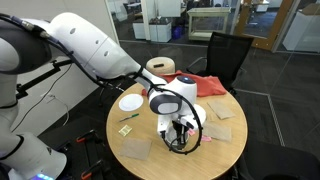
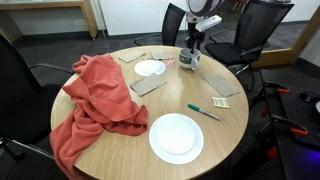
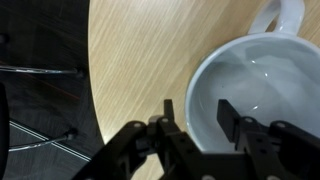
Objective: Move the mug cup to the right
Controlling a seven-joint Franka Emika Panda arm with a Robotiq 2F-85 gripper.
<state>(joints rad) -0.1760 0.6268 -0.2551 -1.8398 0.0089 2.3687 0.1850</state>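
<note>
The mug cup is a pale grey-white round cup with a handle at the upper right of the wrist view. It stands on the round wooden table close to its edge. My gripper is open and straddles the cup's rim, with one finger outside the wall and the other inside the bowl. In both exterior views the gripper is above the table, over the cup. The gripper only partly hides the cup there.
A red cloth hangs over one side of the table. Two flat white plates, a green pen and brown square mats lie on the table. Black chairs stand around it. The table edge runs just beside the cup.
</note>
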